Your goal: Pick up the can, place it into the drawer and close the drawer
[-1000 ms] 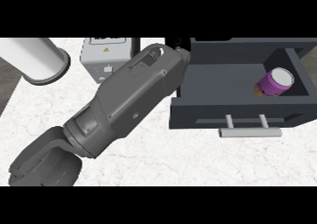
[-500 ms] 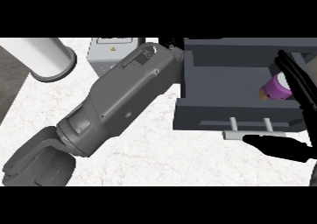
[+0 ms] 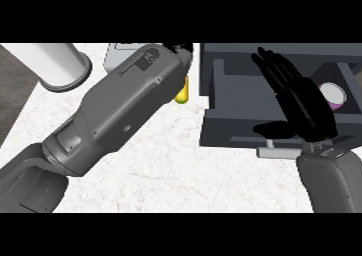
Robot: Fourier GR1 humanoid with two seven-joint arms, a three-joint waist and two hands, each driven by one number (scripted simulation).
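The dark grey drawer stands open at the upper right of the counter. Inside it, at its right end, lies the purple can, partly hidden behind my right hand. My right hand is open with straight fingers pointing up over the drawer's inside, its thumb out to the left just above the drawer's front and silver handle. My left forearm stretches diagonally up to the drawer's left edge; only a bit of the left hand shows at the top, its fingers hidden.
A white cylinder lies at the upper left. A grey box sits behind the left forearm. A small yellow object peeks out between the forearm and the drawer. White marble counter spreads below; a dark floor strip runs along the left.
My right hand has risen from the lower right edge to over the open drawer, now covering part of the can. The view has shifted, and a yellow object has come into sight.
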